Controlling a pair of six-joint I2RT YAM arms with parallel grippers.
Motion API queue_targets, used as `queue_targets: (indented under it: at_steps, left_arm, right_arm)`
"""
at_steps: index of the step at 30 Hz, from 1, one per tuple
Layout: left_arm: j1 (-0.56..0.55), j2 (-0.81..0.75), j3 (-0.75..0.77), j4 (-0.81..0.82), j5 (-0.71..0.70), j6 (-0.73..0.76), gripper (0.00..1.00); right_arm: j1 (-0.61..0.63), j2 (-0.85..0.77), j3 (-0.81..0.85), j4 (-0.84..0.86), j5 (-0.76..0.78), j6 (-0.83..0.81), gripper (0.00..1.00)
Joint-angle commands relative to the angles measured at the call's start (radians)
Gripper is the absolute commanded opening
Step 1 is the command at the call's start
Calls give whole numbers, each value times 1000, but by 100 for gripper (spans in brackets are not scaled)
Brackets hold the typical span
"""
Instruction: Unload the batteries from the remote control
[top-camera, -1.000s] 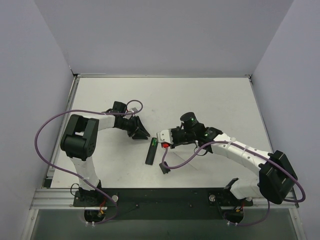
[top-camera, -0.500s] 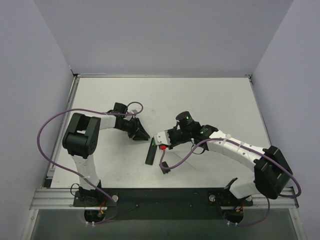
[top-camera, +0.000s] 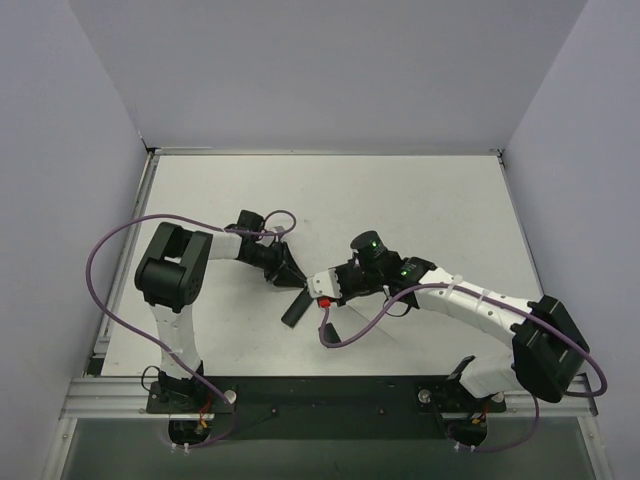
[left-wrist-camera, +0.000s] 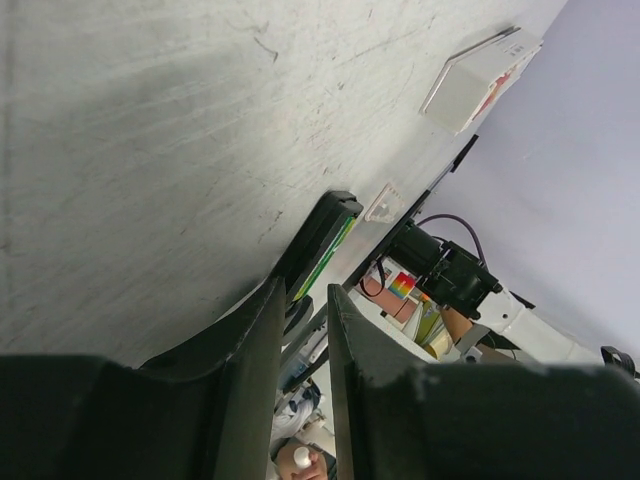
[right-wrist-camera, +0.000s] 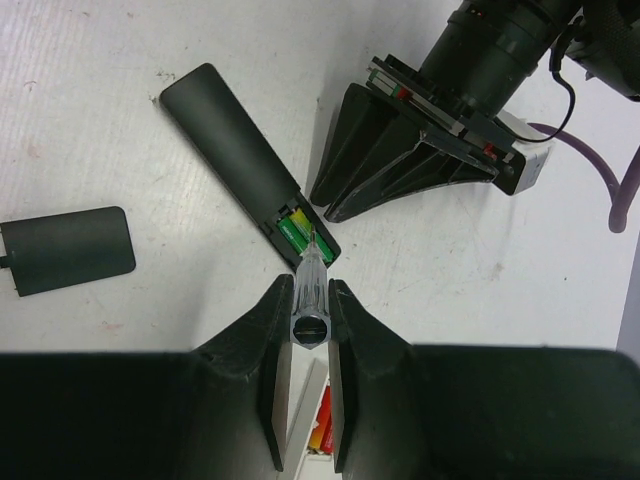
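The black remote control (right-wrist-camera: 232, 150) lies slot side up on the white table, also visible from above (top-camera: 294, 310). Green batteries (right-wrist-camera: 295, 230) sit in its open slot at the far end. My right gripper (right-wrist-camera: 310, 283) is shut on the white stick (right-wrist-camera: 308, 295), whose metal tip rests on the batteries. In the top view my right gripper (top-camera: 314, 285) is just right of the remote. My left gripper (right-wrist-camera: 325, 207) (top-camera: 297, 280) touches the remote's slot end from the far side. In the left wrist view its jaws (left-wrist-camera: 305, 290) stand a narrow gap apart with nothing between them, the remote (left-wrist-camera: 318, 243) just ahead.
The small black cover piece (right-wrist-camera: 70, 250) lies loose on the table, left of the remote in the right wrist view. The right arm's purple cable (top-camera: 345, 335) loops over the table just below the remote. Grey walls enclose the table.
My left gripper slid right to the remote's slot end and narrowed a little. My right gripper barely moved, with the stick's tip at the slot. The remote tilted slightly.
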Motion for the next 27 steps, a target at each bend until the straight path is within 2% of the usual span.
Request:
queue_targets:
  at_steps: [1, 7, 13, 18, 24, 27]
  left_arm:
    - [-11, 8, 27, 40, 35, 5, 34]
    - [-20, 10, 31, 31, 47, 13, 34]
    - [4, -2, 33, -3, 21, 25, 34]
    - [29, -15, 30, -9, 10, 24, 34]
    - [43, -80, 54, -86, -43, 85, 31]
    - [38, -145, 16, -84, -56, 94, 30]
  right_arm:
    - [8, -62, -12, 11, 4, 14, 0]
    - [10, -59, -1, -15, 29, 20, 0]
    - [14, -43, 32, -35, 101, 108, 0]
    - [13, -40, 31, -38, 107, 111, 0]
    - [11, -28, 43, -38, 126, 131, 0]
    - [10, -13, 56, -67, 130, 137, 0]
